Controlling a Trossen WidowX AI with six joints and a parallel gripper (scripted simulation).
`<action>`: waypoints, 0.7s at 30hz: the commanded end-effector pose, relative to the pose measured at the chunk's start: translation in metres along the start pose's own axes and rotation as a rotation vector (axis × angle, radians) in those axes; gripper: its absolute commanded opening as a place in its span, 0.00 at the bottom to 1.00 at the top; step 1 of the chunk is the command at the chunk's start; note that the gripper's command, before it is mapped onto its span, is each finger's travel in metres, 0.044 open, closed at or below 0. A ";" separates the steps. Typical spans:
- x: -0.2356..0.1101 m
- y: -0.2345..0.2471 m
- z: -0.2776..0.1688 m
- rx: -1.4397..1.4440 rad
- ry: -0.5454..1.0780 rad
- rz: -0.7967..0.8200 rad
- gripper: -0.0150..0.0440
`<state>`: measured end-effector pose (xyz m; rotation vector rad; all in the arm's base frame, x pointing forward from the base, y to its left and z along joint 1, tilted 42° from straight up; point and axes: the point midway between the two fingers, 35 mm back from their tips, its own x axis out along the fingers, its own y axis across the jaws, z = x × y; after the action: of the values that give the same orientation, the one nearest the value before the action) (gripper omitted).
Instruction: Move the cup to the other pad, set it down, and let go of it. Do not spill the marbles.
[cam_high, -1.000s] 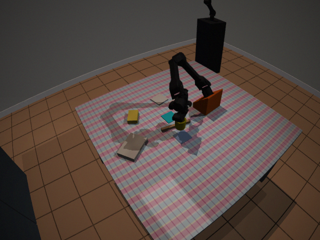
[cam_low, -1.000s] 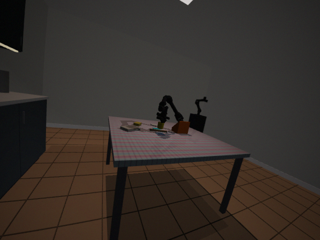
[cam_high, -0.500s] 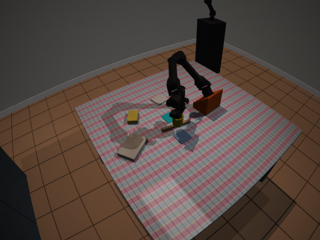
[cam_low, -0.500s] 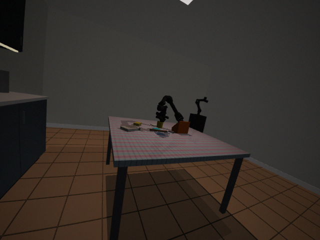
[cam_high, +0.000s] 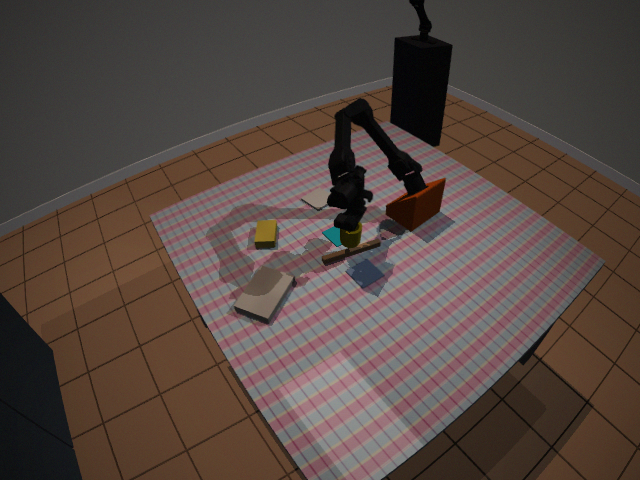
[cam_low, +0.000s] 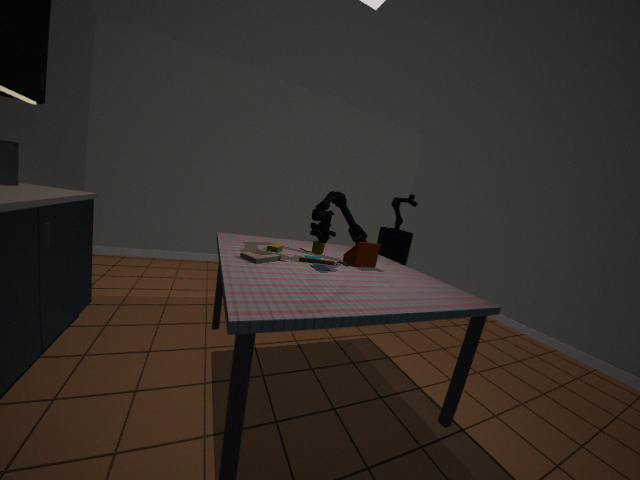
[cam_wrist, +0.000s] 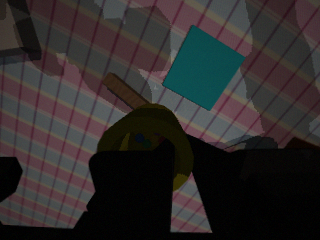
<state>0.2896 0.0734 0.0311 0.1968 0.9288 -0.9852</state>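
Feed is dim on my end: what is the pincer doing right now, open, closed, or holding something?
Pincer: closed on the yellow cup, carried above the table near the teal pad.

Dim room, soft shadows, curved edges

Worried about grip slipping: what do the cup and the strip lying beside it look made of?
The cup, held in the tool, looks like smooth matte plastic: uniform yellow, no gloss. The strip looks wooden: brown, flat, straight-edged. Neither is certain.
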 end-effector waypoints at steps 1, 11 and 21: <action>0.002 -0.008 0.005 -0.009 -0.003 -0.011 0.25; 0.001 -0.022 0.022 -0.009 -0.004 -0.012 0.25; 0.001 -0.037 0.037 -0.009 -0.005 -0.012 0.25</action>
<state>0.2865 0.0389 0.0600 0.1947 0.9269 -0.9863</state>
